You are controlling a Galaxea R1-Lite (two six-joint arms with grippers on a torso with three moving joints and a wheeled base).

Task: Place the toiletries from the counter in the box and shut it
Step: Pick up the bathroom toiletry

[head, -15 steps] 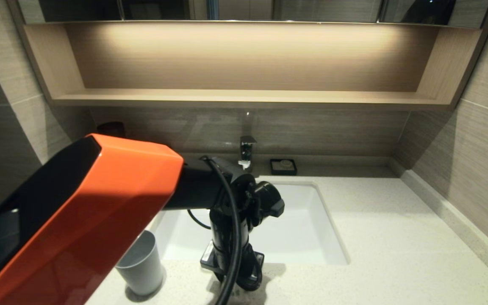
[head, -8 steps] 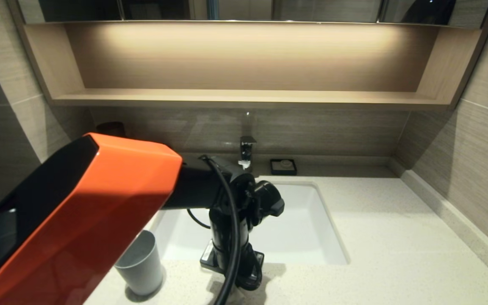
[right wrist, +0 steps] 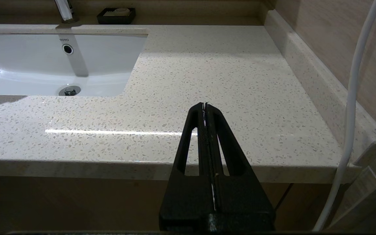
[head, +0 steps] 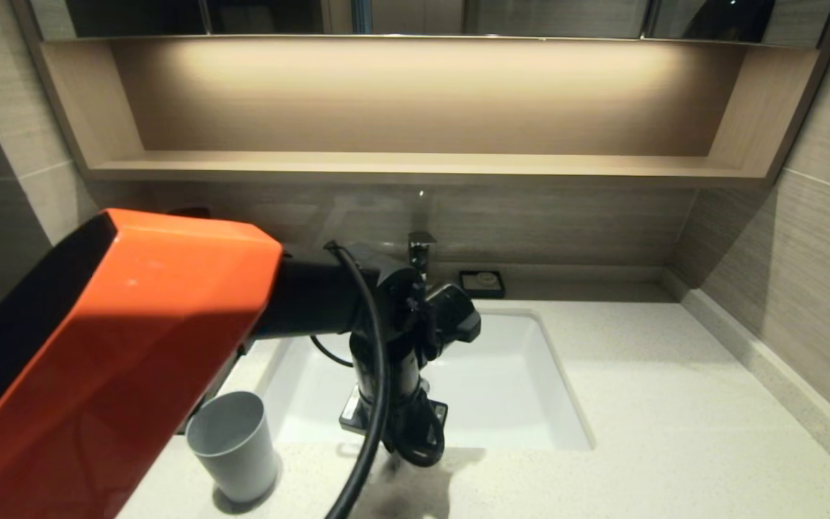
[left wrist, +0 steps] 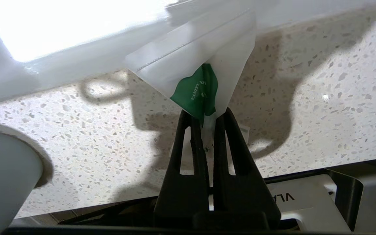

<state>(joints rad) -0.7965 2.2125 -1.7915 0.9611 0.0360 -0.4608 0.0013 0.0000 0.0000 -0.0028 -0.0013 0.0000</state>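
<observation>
The left claw [left wrist: 207,122] is clamping a whitish-translucent green-labelled plastic sachet [left wrist: 194,65] just beside the white sink basin [left wrist: 44,26]; boxing and closing are remaining

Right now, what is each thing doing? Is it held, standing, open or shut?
left gripper: jaws shut on the sachet
sachet: pinched at its green label, lifted off the counter
second sachet: lying flat on the counter
grey cup: upright, empty
box: near the gripper, open or shut unclear
right gripper: jaws shut, empty, parked before the counter's edge
</observation>
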